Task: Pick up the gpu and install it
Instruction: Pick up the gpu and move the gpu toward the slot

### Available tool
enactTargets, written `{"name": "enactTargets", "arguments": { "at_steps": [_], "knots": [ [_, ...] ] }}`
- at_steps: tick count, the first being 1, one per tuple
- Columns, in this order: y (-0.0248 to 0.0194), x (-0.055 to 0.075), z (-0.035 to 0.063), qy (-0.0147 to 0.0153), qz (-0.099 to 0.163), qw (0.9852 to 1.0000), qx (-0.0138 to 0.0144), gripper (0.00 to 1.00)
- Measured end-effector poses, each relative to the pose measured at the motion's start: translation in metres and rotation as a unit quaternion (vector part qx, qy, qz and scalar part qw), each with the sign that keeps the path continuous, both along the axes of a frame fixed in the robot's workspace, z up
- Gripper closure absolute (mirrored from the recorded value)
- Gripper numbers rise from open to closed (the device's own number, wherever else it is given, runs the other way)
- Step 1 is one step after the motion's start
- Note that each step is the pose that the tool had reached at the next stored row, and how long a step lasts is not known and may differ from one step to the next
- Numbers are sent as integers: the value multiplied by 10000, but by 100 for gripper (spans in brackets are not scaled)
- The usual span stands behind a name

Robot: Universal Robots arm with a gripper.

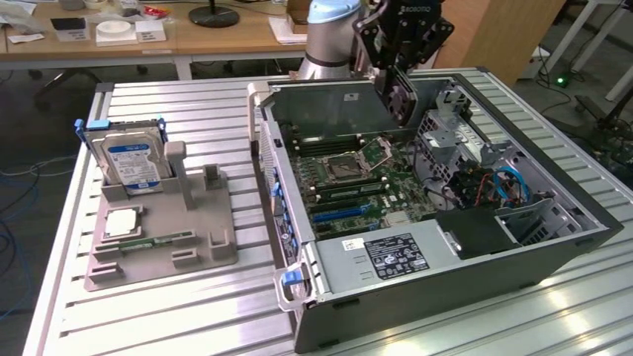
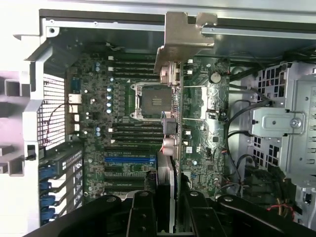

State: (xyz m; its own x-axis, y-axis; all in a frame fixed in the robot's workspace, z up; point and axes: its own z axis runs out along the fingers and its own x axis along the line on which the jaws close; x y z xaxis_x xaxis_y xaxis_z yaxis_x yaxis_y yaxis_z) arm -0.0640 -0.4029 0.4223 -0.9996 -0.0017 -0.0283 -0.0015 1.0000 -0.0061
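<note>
My gripper (image 1: 396,68) hangs over the back of the open computer case (image 1: 554,248), shut on the gpu (image 1: 399,96). The card hangs on edge below the fingers, clear of the motherboard (image 1: 346,182). In the wrist view the gpu (image 2: 169,168) is seen edge-on between my black fingers (image 2: 142,212), with its pale metal bracket (image 2: 180,37) at the far end. Below it lie the motherboard (image 2: 118,98), the CPU socket (image 2: 150,101) and a blue expansion slot (image 2: 129,160) off to one side of the card.
A grey fixture tray (image 1: 163,248) on the exterior view's left holds a silver hard drive with a blue label (image 1: 132,159), a CPU (image 1: 121,222) and a memory stick (image 1: 158,241). Inside the case are a power supply (image 1: 390,256), a metal drive cage (image 1: 457,137) and blue cables (image 1: 511,185).
</note>
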Motion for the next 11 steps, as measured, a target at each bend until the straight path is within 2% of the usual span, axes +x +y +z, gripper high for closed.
{"name": "enactTargets", "arguments": {
  "at_steps": [7,11],
  "knots": [
    [0,164,1,0,1,10000,0,73],
    [0,175,0,0,0,10000,0,73]
  ]
}}
